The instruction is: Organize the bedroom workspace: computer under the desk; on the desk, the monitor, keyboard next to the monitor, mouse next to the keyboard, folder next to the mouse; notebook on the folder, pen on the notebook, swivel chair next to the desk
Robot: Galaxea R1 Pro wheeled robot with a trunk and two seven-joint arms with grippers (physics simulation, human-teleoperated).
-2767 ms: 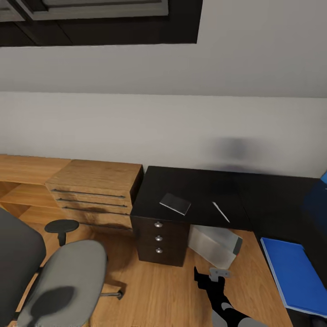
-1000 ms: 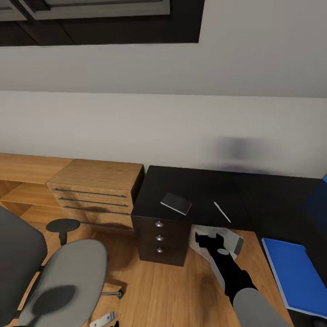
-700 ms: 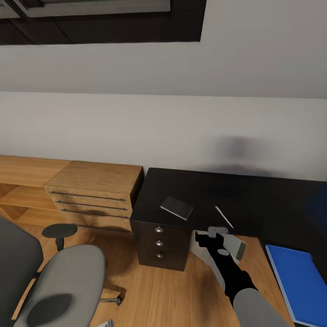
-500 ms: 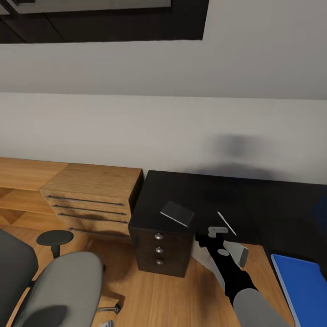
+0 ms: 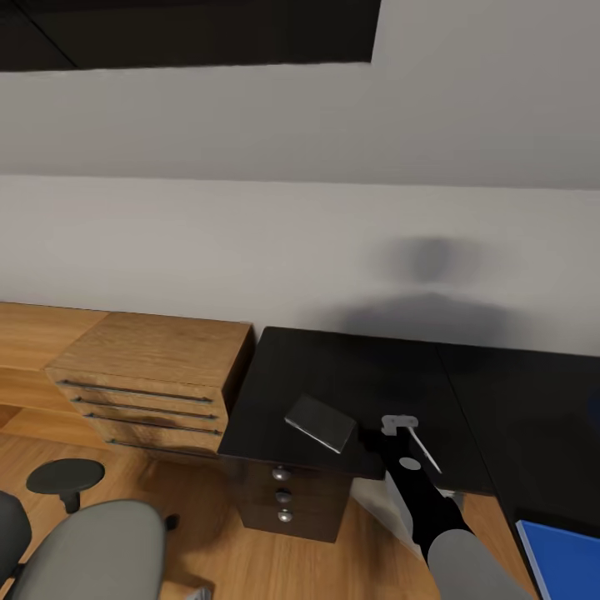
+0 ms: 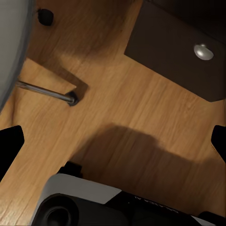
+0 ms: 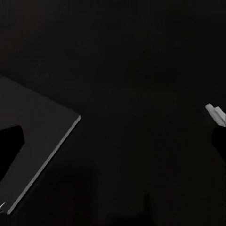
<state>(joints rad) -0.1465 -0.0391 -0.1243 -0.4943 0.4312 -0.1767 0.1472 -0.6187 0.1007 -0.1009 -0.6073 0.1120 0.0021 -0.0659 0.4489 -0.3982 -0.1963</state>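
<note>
Black tabletop (image 5: 350, 375) lies under the right gripper (image 5: 398, 422), its fingers spread. Notebook (image 5: 320, 422) and pen (image 5: 426, 450) flank it; a low approach could, I judge, knock either aside

The black desk (image 5: 350, 375) carries the dark grey notebook (image 5: 320, 422) near its front edge, above the drawers, the white pen (image 5: 424, 448) just beside it, and the blue folder (image 5: 560, 554) on the right-hand wing.

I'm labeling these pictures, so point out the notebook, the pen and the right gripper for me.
notebook (image 5: 320, 422): head view, middle of its grey cover.
pen (image 5: 427, 450): head view, midway along its white shaft.
right gripper (image 5: 385, 433): head view, between its fingertips above the desk.
</note>
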